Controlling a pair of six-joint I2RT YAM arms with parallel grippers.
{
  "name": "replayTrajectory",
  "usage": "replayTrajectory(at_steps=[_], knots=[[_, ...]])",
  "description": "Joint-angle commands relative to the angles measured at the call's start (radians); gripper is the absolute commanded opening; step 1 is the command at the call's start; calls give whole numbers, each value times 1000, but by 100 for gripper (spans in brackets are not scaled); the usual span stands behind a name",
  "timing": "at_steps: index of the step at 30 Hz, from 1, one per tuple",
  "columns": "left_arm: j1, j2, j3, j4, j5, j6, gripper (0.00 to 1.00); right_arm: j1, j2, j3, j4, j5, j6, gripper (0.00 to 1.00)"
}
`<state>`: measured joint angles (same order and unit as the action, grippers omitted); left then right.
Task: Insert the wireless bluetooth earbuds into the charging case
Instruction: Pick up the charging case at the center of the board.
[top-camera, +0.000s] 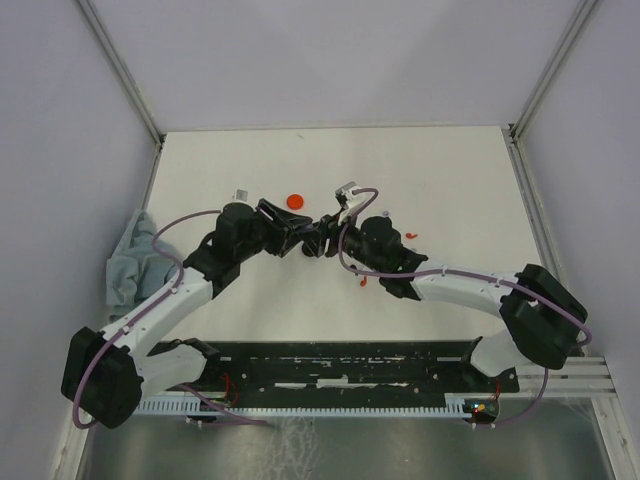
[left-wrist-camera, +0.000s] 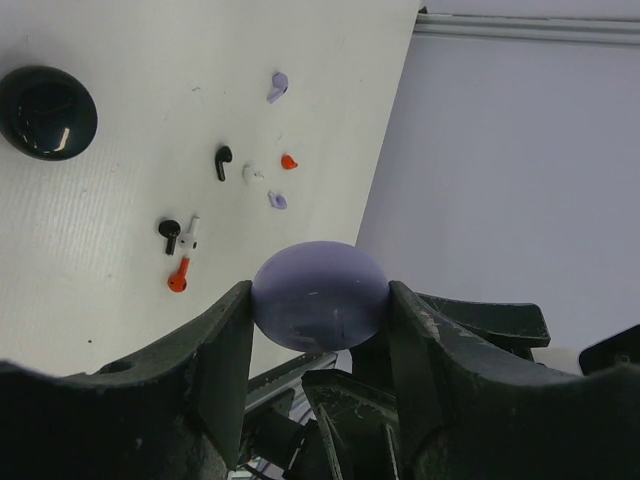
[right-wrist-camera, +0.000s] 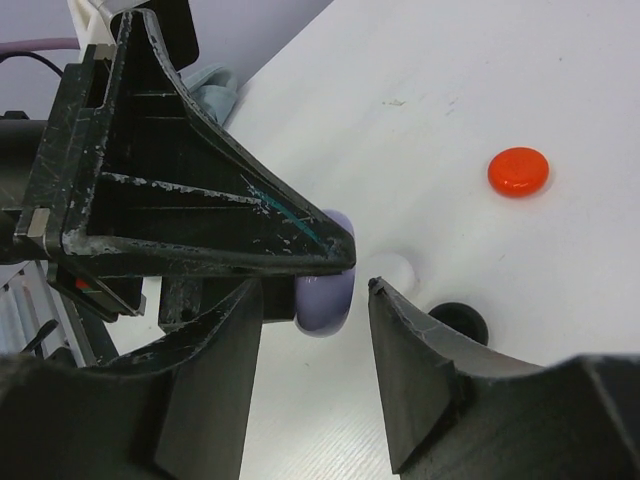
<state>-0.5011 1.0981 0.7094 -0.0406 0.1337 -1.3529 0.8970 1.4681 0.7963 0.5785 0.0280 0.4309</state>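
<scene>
**Case held up, lid not yet opened**

The left gripper (left-wrist-camera: 320, 312) is clamped on the lavender charging case (left-wrist-camera: 320, 293). It holds the case above the table (left-wrist-camera: 120, 330) with one finger on each side. In the left wrist view the case looks like a smooth closed shell, and I judge the step in hand is passing it to the right gripper.

The right gripper (right-wrist-camera: 315, 290) faces the case with its jaws apart, one on each side. A thin strip of table shows between one finger and the case, so it does not seem to clamp yet. The next move probably calls for a gentle grip on the case, after which the left gripper opens and lets go.

All the earbuds (left-wrist-camera: 222, 162) lie loose on the table, in the upper middle of the left wrist view. None is in the case. Only this view shows them all, with two lavender ones among them.

The right wrist view alone shows how both grippers meet at the case. The top view hides the case, but shows the red disc (top-camera: 294, 201) and a cloth (top-camera: 135, 255) at the left.
</scene>
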Motion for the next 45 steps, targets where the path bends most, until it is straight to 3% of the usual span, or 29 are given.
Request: replayTrajectory(at_steps=[1, 10, 14, 19, 24, 31, 39, 45], knots=[[-10, -27, 2, 64, 3, -62, 51, 5, 16, 33, 108, 6, -12, 53], [-14, -46, -21, 87, 10, -81, 53, 5, 25, 39, 103, -5, 0, 25], [-13, -65, -22, 84, -2, -43, 64, 3, 10, 60, 50, -40, -25, 12], [-3, -101, -28, 138, -4, 97, 83, -23, -28, 71, -17, -125, -31, 9], [56, -160, -20, 209, 77, 303, 91, -88, -80, 79, -94, -241, -23, 8], [181, -189, -21, 295, 376, 525, 91, -229, -165, 153, -250, -470, -31, 8], [188, -158, 36, 331, 648, 770, 88, -285, -200, 295, -465, -684, -101, 8], [187, -133, 75, 397, 796, 869, 83, -287, -188, 377, -524, -798, -99, 9]])
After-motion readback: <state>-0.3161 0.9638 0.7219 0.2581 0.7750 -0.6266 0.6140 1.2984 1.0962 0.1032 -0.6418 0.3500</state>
